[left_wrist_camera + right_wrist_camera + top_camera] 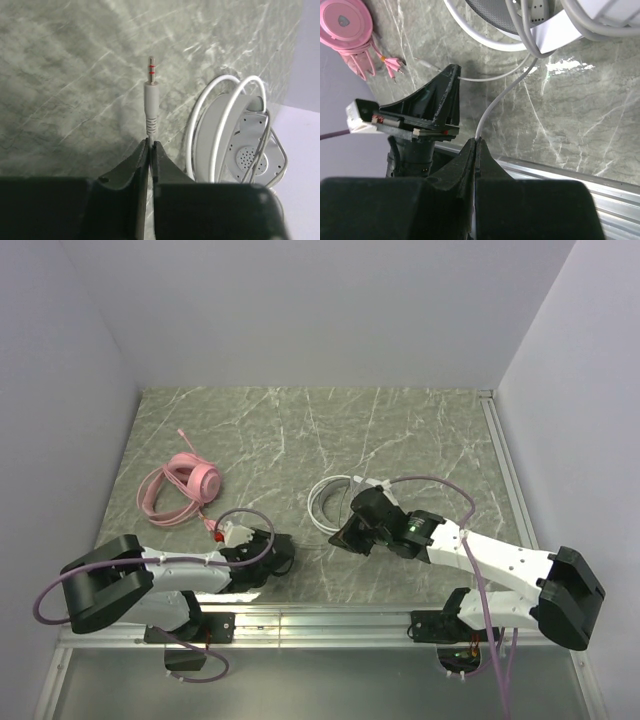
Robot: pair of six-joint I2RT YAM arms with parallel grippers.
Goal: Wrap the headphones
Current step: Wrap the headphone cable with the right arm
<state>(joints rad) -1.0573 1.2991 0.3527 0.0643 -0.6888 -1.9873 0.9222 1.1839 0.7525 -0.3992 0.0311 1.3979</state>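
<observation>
The white headphones [328, 502] lie mid-table, partly under my right wrist; they also show in the left wrist view [235, 135] and the right wrist view [520, 20]. My left gripper [150, 144] is shut on their pale cable just behind the jack plug [151, 82], low over the table [288, 558]. My right gripper [476, 141] is shut on a further stretch of the same pale cable [496, 102], next to the headset [342, 536]. The pink headphones [180, 490] lie at the left with the pink cable bundled around them; they also show in the right wrist view [345, 20].
An aluminium rail [330, 618] runs along the table's near edge, close behind both grippers, and also shows in the right wrist view [560, 172]. Another rail [505, 470] runs along the right side. White walls enclose the grey marbled table [300, 430]. The two grippers are close together.
</observation>
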